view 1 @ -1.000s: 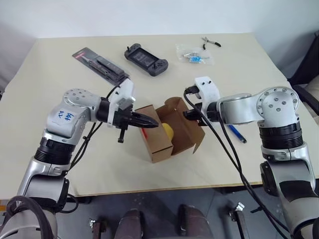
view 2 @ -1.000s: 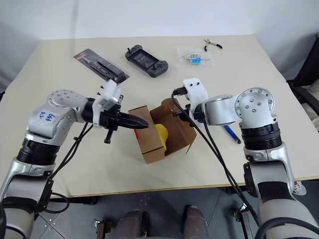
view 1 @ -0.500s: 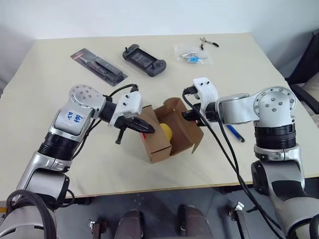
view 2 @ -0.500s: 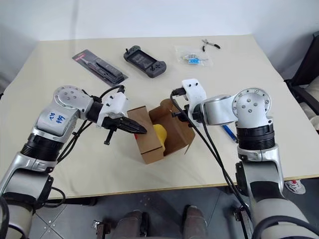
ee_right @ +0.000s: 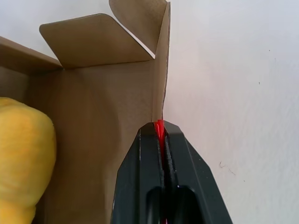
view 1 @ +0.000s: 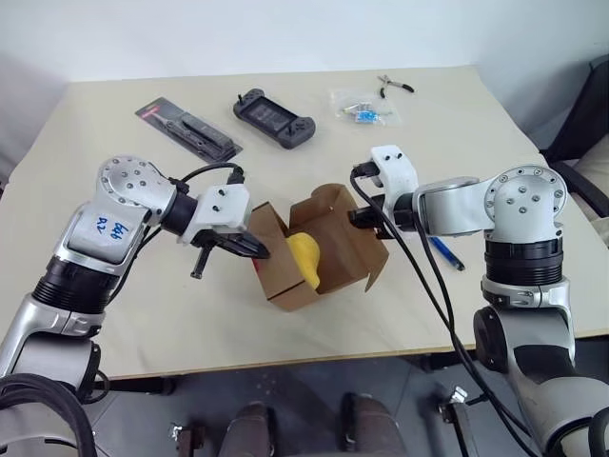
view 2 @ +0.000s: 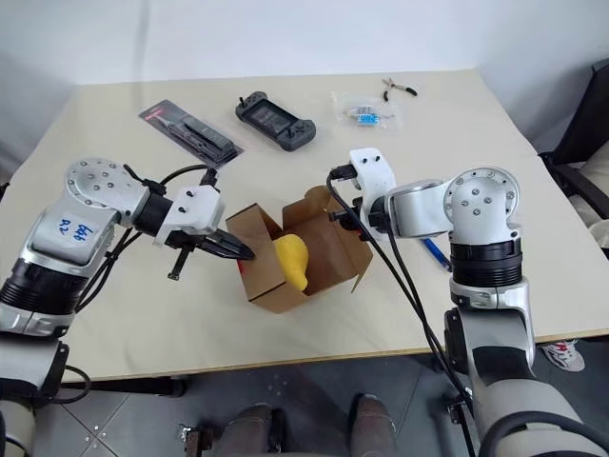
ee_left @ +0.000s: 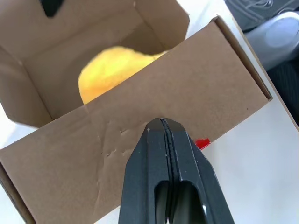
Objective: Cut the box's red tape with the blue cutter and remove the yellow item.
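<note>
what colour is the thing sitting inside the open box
Bright yellow; the yellow item in the box shows best in the right eye view.

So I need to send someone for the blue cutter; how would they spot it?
On the beige table, look beside the open brown cardboard box, on the robot's right. The slim blue pen-like cutter lies flat there, partly under the right arm, the lone blue stick.

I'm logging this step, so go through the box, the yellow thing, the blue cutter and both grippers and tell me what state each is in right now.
Box: open, flaps spread, on the table.
Yellow item: inside the open box, poking out.
Red tape: on the flap edge that the right gripper pinches.
Blue cutter: lying on the table by the right arm, unheld.
Left gripper: shut, tips against the box's outer wall.
Right gripper: shut on the box's flap.
</note>
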